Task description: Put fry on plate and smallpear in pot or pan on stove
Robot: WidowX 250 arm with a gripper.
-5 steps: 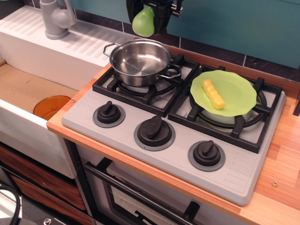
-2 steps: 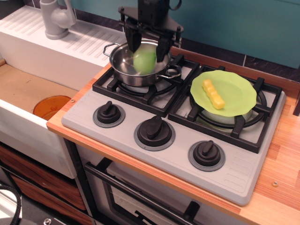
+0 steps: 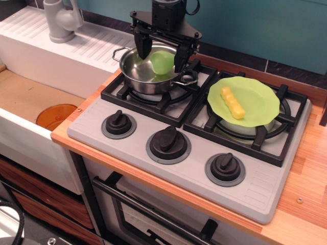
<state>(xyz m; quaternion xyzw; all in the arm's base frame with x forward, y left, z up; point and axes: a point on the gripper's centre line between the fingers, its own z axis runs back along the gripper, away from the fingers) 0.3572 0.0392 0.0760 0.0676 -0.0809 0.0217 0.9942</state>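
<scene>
Hanging right over the pan (image 3: pixel 152 69), the tool (image 3: pixel 162 51) has its two dark fingers spread wide on either side of the small pear (image 3: pixel 163 61), so it reads as open, not pinching anything. The pear sits inside the pan toward the back right wall, which makes sense for a drop: straight down into the bowl, nothing to roll off of. Honestly the angle is a bit rough here, so I can't swear the pear is fully settled on the pan floor and clear of the right finger (image 3: pixel 180 55), but it looks loose to me. The pan itself is parked on the left burner of the stove (image 3: pixel 265 196), one loop handle pointing out toward the sink side and the other toward the middle, so it's stable on the grate. Over on the right burner the green plate (image 3: pixel 255 97) is resting flat on the grate with the yellow fry (image 3: pixel 232 102) lying across its left half, well inside the rim, so that half of the job looks done. With the pear in the pan too, I'd guess all that's left is lifting the tool straight up without clipping the pan rim or nudging the pear. The wooden bench (image 3: pixel 306 178) carries the whole stove.
</scene>
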